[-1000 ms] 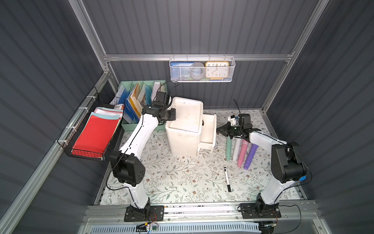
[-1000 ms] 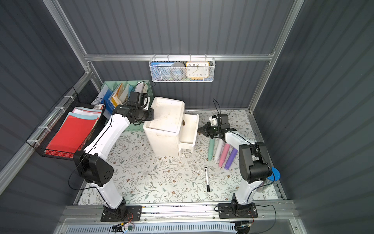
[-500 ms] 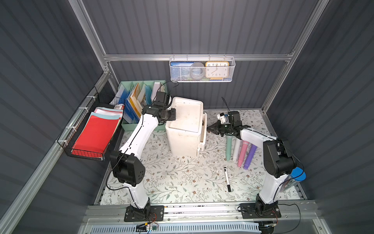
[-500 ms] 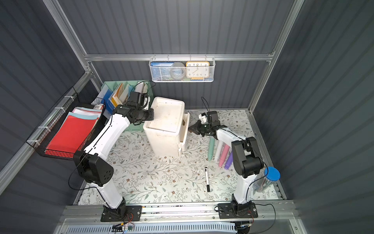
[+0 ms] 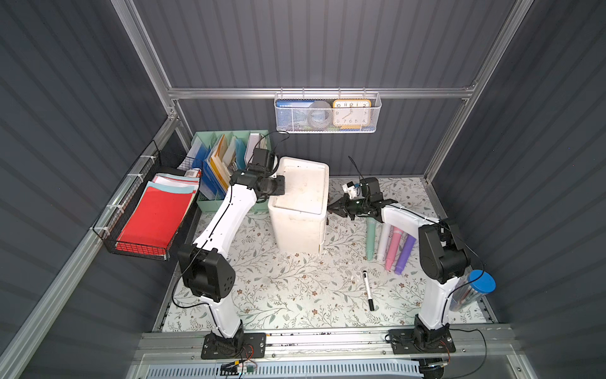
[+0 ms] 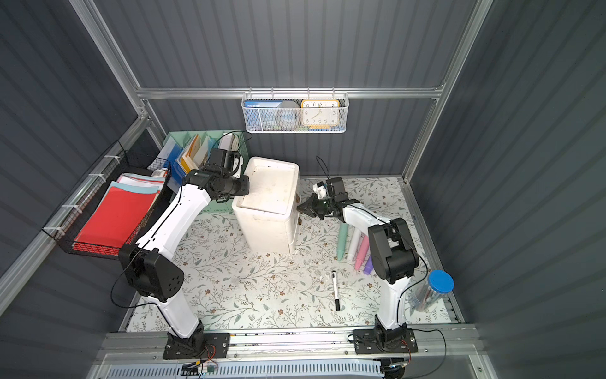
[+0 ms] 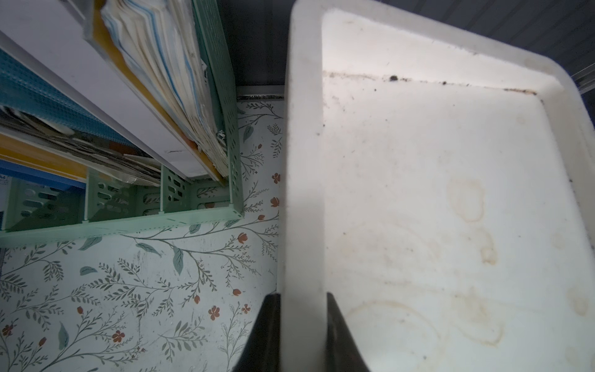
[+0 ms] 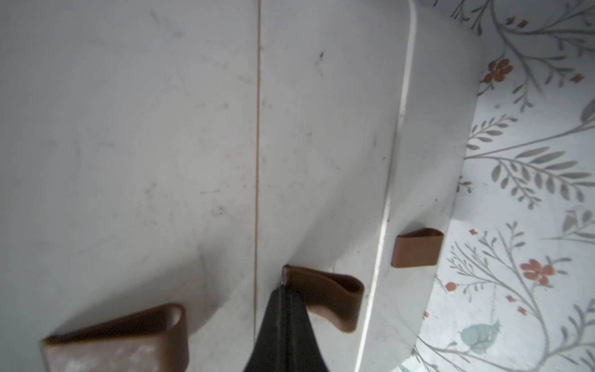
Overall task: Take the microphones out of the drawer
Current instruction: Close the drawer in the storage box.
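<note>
**Desk:** Where is the microphone relative to your end effectors?

**Operator:** I cannot see it. My right end effector [image 8: 285,290] is clenched, fingers together. It touches the front of the white drawer unit [image 5: 300,213] at the root of the middle brown loop handle [image 8: 325,299]. The drawers [image 8: 322,145] are shut. My left end effector [image 7: 301,294] is clamped on the unit's raised top rim [image 7: 304,161].

**Desk:** Room to move?

**Operator:** Bare floral tabletop [image 5: 278,288] lies below my right end effector. Four pastel cylinders [image 5: 392,249] lie under its arm, and a slim black-and-white stick [image 5: 367,290] lies well apart, toward that arm's base. A green file rack [image 7: 233,128] stands just beside my left one.

**Desk:** Any writing?

**Operator:** Only the clock [image 6: 319,113] numerals in the hanging wire basket [image 6: 262,126]. The label on the blue box [image 6: 262,104] beside it is too small to read.
</note>
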Action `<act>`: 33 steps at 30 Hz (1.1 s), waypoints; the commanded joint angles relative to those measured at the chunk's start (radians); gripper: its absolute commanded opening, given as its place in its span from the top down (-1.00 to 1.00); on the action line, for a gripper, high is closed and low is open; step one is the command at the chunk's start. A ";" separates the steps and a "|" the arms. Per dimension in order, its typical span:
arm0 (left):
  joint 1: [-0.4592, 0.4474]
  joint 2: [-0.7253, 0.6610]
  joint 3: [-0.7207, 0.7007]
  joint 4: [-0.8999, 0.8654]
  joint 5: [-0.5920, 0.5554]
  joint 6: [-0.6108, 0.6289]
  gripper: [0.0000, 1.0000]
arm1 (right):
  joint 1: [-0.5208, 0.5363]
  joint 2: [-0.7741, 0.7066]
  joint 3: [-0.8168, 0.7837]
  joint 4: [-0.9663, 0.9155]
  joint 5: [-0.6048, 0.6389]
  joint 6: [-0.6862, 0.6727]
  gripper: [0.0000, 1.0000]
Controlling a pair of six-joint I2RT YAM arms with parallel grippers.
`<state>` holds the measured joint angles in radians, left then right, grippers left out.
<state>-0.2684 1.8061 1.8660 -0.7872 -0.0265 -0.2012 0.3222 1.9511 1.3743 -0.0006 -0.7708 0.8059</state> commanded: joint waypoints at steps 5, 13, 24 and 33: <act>-0.015 -0.008 -0.030 0.094 0.180 -0.121 0.99 | 0.010 -0.046 -0.036 -0.031 0.012 -0.048 1.00; -0.015 -0.014 -0.034 0.093 0.184 -0.115 0.99 | -0.041 -0.072 -0.197 0.107 0.004 0.035 0.91; -0.015 -0.007 -0.019 0.080 0.191 -0.106 0.99 | -0.042 0.040 -0.233 0.279 -0.014 0.145 0.44; -0.015 -0.015 -0.030 0.080 0.193 -0.107 0.98 | -0.041 0.144 -0.269 0.514 -0.012 0.347 0.22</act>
<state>-0.2687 1.8000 1.8538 -0.7750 -0.0254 -0.2012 0.2794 2.0769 1.1206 0.3874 -0.7750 1.0618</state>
